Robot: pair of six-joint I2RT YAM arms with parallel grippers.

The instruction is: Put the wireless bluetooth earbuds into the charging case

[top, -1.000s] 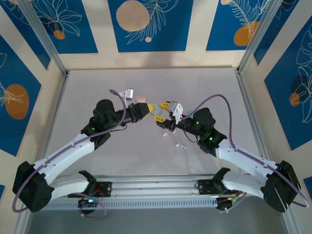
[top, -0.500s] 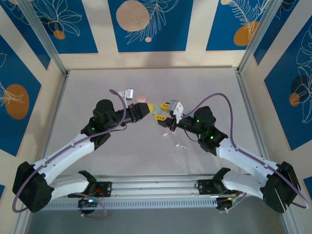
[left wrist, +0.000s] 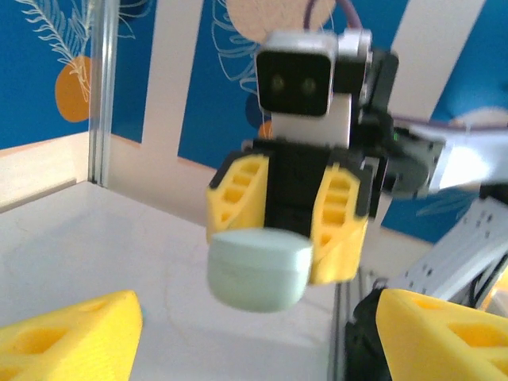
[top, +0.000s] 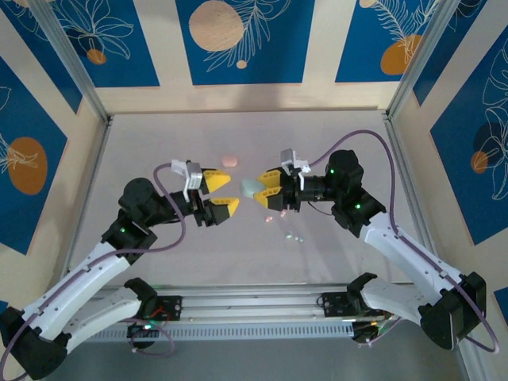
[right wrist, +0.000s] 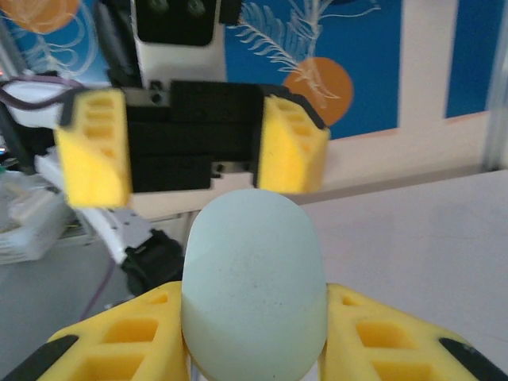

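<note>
The right arm extends toward the middle of the counter [top: 159, 135]. The right hand [top: 263, 188] is clamped on the pale mint charging case [top: 251, 188], whose lid is closed. The left arm bends in from the opposite side, and the left hand [top: 221, 194] is spread wide and empty, facing the case. The tiny earbuds [top: 292, 236] lie on the counter below the right hand.

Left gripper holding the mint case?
No, the left gripper is open with nothing between its fingers; the mint case sits clamped in the right gripper.

table [top: 159, 143] | pink case [top: 230, 160] (far side) | earbuds [top: 294, 236] loose, mid-table
</note>
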